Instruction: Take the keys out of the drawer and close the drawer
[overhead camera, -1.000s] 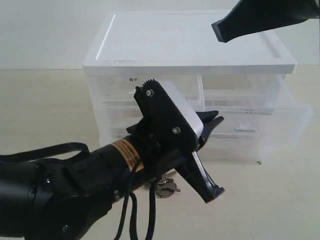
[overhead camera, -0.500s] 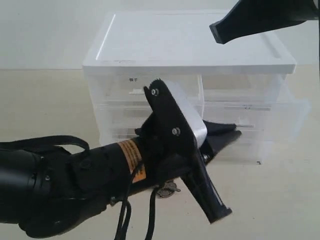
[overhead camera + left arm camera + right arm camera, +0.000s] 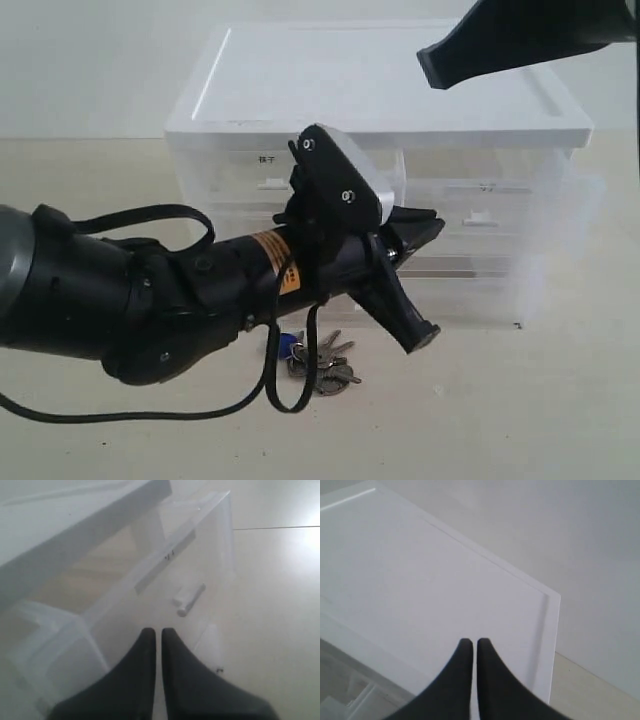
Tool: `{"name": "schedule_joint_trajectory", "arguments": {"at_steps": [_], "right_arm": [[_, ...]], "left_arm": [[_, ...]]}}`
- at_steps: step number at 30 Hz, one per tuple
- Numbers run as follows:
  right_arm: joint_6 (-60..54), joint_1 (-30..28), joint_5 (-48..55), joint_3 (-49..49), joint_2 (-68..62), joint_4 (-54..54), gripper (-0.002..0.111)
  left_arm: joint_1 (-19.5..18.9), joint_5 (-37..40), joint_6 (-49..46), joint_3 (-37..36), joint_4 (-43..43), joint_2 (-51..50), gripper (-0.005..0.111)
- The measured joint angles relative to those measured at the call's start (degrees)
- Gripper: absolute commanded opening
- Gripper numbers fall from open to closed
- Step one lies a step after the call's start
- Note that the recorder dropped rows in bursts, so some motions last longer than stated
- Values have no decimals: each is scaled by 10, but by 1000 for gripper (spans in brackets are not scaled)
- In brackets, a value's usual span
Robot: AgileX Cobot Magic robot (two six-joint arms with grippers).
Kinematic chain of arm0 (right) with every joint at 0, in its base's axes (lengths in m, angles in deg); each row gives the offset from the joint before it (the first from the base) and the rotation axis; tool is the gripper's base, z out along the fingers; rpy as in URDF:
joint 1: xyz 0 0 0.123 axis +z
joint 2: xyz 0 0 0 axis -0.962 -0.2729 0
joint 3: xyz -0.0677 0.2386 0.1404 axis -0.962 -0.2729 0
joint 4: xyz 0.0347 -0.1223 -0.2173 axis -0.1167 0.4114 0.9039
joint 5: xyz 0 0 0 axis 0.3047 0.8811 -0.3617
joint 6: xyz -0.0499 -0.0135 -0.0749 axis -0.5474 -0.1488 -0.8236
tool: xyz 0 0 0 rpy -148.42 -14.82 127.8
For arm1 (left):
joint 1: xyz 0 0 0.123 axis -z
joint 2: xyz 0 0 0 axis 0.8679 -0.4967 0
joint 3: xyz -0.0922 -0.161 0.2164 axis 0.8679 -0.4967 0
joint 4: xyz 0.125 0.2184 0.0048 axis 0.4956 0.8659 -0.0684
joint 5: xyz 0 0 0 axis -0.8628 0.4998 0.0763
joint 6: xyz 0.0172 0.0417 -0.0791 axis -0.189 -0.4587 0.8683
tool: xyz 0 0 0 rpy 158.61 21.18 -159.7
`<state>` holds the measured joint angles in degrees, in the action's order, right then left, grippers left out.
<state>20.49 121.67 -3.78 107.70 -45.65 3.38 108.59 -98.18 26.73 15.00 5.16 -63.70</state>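
1. The drawer [image 3: 520,220], a half-width translucent plastic one with a small white tab handle [image 3: 480,217], sits at the top right corner of the largest thing here. That is a translucent plastic cabinet [image 3: 380,80] with a flat white top, standing on a beige tabletop [image 3: 560,400]. A second ago the drawer's front stood well out from the cabinet's front edge. It has since slid most of the way in, though the left wrist view shows it still a little proud of the white top.
2. The black left arm [image 3: 150,300] lies across the foreground, reaching toward the cabinet's front, and it has advanced as the drawer went in.
3. The left gripper [image 3: 425,228] has its fingers pressed together with nothing between them. The tips are at the drawer's front, near the tab handle; contact looks likely but cannot be confirmed.
4. The right gripper [image 3: 435,65] hangs over the cabinet's white top toward its right edge, fingers likewise pressed together and empty. It has scarcely shifted.
5. The keys [image 3: 320,362], a small bunch of silver metal keys on a ring with a round blue tag [image 3: 287,348], lie on the tabletop. They are just out from the middle of the cabinet's front edge, below the left arm. The arm half hid them before; now they show plainly. The removal therefore looks done, and the closing appears to need only a short further push.
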Motion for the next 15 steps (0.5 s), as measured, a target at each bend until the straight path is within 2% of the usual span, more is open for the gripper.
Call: {"name": "schedule_joint_trajectory", "arguments": {"at_steps": [7, 15], "right_arm": [[0, 0, -4, 0, 0, 0, 0], [0, 0, -4, 0, 0, -4, 0]], "left_arm": [[-5, 10, 6, 30, 10, -1, 5], [-31, 11, 10, 35, 14, -1, 5]]}}
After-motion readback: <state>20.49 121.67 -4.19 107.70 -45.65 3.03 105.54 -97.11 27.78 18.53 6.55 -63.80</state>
